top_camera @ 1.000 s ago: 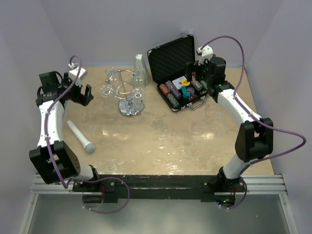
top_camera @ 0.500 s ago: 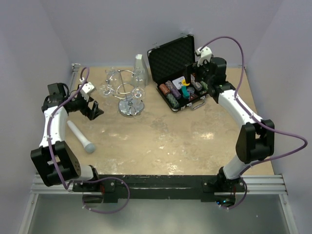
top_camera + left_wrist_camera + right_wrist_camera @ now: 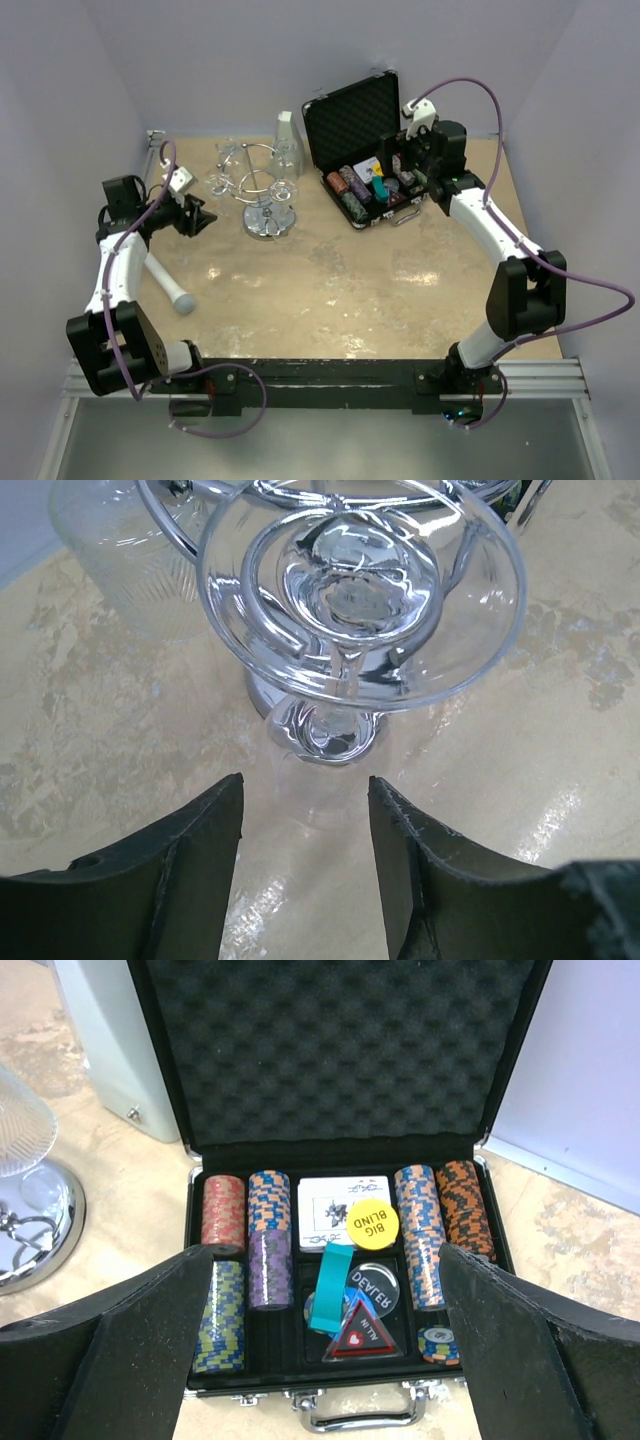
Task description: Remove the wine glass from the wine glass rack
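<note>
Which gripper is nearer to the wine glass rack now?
Left. The left gripper sits just left of the wine glass rack, pointing at it. The right gripper is farther off on the rack's other side, at the open chip case.

Illumination is bright, even and diffuse from overhead; shadows on the beige marbled tabletop (image 3: 350, 290) are faint. In the left wrist view, white glare streaks the tabletop and specular highlights mark the clear wine glass (image 3: 360, 590) and shiny chrome wire rack (image 3: 345, 742).
</note>
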